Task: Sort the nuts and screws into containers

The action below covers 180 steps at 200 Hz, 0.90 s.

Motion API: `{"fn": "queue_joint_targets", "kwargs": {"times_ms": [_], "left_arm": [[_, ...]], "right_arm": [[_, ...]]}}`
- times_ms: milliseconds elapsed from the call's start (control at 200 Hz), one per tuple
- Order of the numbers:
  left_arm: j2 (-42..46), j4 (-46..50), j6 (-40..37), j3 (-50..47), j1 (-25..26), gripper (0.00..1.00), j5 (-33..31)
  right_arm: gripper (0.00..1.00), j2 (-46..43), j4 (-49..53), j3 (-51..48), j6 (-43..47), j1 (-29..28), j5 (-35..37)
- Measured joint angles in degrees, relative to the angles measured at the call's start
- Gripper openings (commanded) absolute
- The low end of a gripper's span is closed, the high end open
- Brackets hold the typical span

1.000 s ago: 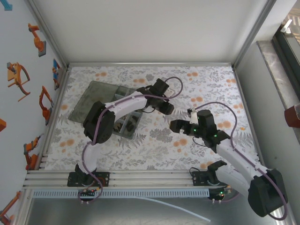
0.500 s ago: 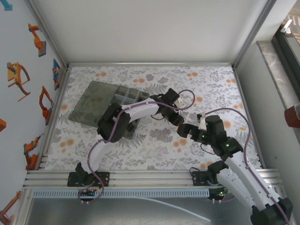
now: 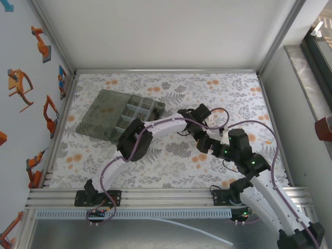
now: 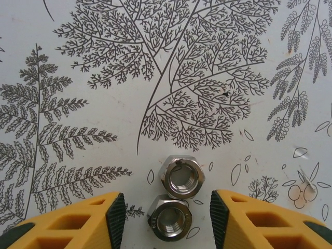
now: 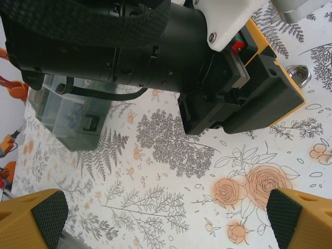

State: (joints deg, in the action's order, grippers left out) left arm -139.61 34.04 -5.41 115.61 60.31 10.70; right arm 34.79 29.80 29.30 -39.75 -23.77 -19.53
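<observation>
Two silvery hex nuts lie flat and touching on the flower-print table. The nearer nut [image 4: 169, 218] sits between my left gripper's [image 4: 167, 218] yellow fingers, and the farther nut [image 4: 181, 176] lies just ahead of their tips. The left gripper is open, with its black pads clear of the nut on both sides. In the top view the left gripper [image 3: 199, 135] is low over the table's middle, with the right gripper [image 3: 205, 145] right beside it. The right gripper [image 5: 166, 218] is wide open and holds nothing. The containers [image 3: 136, 111] of the smoky-grey box stand at the back left. Screws are out of view.
The box's flat lid [image 3: 100, 111] lies open to the left of its compartments. The left arm's black wrist [image 5: 155, 46] hangs close in front of the right wrist camera, and the box [image 5: 67, 111] shows beyond it. A metal rail [image 3: 155, 197] runs along the near edge.
The left arm has swung a little to the right and come down over the middle of the table. The right arm has drawn back and turned, and its gripper now sits next to the left one.
</observation>
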Motion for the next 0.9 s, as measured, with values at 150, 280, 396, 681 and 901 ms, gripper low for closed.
{"fn": "queue_joint_targets", "kwargs": {"times_ms": [150,280,396,681,901], "left_arm": [[-0.3,0.5,-1.7,0.5,0.8,0.33,-4.2],[-0.4,0.5,-2.4,0.6,0.9,0.24,-6.7],[-0.4,0.5,-2.4,0.6,0.9,0.20,-7.3],[4.1,-2.4,-0.4,-6.7,-2.2,0.17,-6.4],[12.3,-4.2,2.0,-15.3,-9.9,0.17,-5.6]], "right_arm": [[1.00,0.2,0.0,0.0,-0.2,0.2,0.6],[1.00,0.6,-0.2,0.0,-0.2,0.3,1.0],[1.00,1.4,-0.7,0.0,-0.2,0.3,1.0],[1.00,6.6,-4.9,0.0,0.7,0.3,0.5],[1.00,17.7,-11.4,1.8,1.9,0.3,-2.3]]}}
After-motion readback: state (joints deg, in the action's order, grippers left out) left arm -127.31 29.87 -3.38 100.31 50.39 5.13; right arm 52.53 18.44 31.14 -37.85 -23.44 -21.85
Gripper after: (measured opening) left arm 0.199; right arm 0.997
